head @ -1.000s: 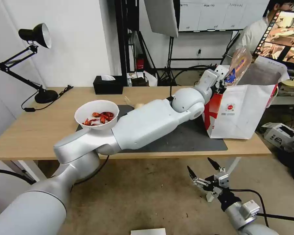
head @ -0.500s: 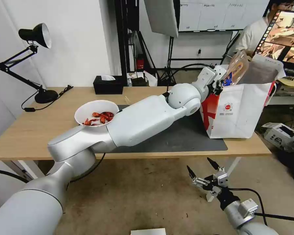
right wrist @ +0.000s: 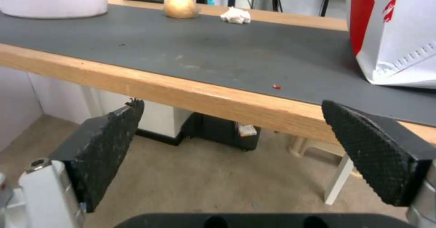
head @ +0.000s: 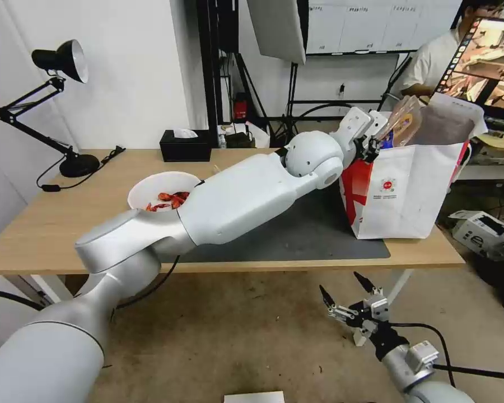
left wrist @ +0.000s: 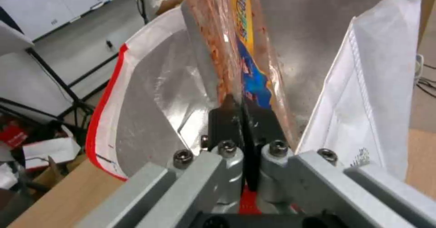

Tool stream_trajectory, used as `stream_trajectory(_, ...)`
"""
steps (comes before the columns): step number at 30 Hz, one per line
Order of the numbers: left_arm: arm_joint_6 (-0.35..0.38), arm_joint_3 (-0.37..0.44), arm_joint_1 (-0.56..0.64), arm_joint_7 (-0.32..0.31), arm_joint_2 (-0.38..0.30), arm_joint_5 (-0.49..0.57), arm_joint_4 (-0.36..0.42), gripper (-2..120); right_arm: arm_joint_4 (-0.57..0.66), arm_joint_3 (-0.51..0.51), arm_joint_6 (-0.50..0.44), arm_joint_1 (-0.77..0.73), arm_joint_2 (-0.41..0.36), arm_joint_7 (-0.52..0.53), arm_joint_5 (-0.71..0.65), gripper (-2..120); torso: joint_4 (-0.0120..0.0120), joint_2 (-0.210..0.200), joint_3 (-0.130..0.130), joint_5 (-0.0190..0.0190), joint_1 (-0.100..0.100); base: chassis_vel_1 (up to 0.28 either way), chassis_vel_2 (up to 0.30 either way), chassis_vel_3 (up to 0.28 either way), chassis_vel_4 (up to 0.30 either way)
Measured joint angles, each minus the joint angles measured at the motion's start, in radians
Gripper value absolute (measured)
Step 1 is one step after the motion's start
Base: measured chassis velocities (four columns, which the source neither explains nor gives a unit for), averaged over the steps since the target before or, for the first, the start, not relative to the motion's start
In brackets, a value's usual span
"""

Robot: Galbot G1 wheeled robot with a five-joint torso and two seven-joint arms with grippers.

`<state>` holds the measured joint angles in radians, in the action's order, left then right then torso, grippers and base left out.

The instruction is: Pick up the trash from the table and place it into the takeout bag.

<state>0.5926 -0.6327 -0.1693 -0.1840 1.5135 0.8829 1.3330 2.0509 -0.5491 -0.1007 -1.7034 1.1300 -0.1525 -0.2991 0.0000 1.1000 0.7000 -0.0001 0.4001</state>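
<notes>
At the lower right of the head view the right gripper (head: 347,289) hangs below the tabletop (head: 67,224) edge, its fingers spread wide apart. On the dark grey mat (right wrist: 190,47), toward its far side, lie a beige round lump (right wrist: 180,4) and a small crumpled white tissue (right wrist: 235,16). Left of centre, a white round bowl (head: 151,190) holds red crayfish shells. At the upper right, the left gripper (head: 371,146) has its fingers clamped on a clear hinged plastic tray (left wrist: 245,47), smeared orange with a blue-yellow label, held upright in the open mouth of the white, red-panelled, foil-lined takeout bag (head: 409,196).
</notes>
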Motion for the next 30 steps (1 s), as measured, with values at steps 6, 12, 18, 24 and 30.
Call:
stream_trajectory(6,0.016,0.008,-0.002,0.010,0.011,-0.001,0.001,0,-0.001,0.000,0.000,0.000,0.004,0.000,0.004,100,0.0000,0.000,0.000,0.0000,0.000,0.000,0.000,0.000,0.000)
stream_trajectory(12,0.013,0.008,0.013,0.008,0.018,-0.004,0.004,3,-0.002,0.000,0.000,0.000,0.005,0.000,0.006,100,-0.0001,0.000,0.000,0.0000,0.000,0.000,0.000,0.000,0.000)
stream_trajectory(18,0.008,0.010,0.019,0.001,0.016,-0.006,0.008,23,-0.005,-0.001,0.000,0.001,0.005,0.001,0.007,100,-0.0001,0.000,0.000,0.0000,0.000,0.000,0.000,0.000,0.000)
stream_trajectory(24,0.003,0.022,0.014,-0.024,0.010,0.003,0.011,48,-0.010,0.003,0.000,0.007,0.007,0.001,0.013,100,0.0000,0.000,0.000,0.0000,0.000,0.000,0.000,0.000,0.000)
stream_trajectory(30,-0.011,0.036,0.013,-0.034,-0.007,0.023,0.036,68,-0.009,0.004,0.002,0.007,0.008,0.001,0.015,100,-0.0001,0.000,0.000,0.0000,0.000,0.000,0.000,0.000,0.000)
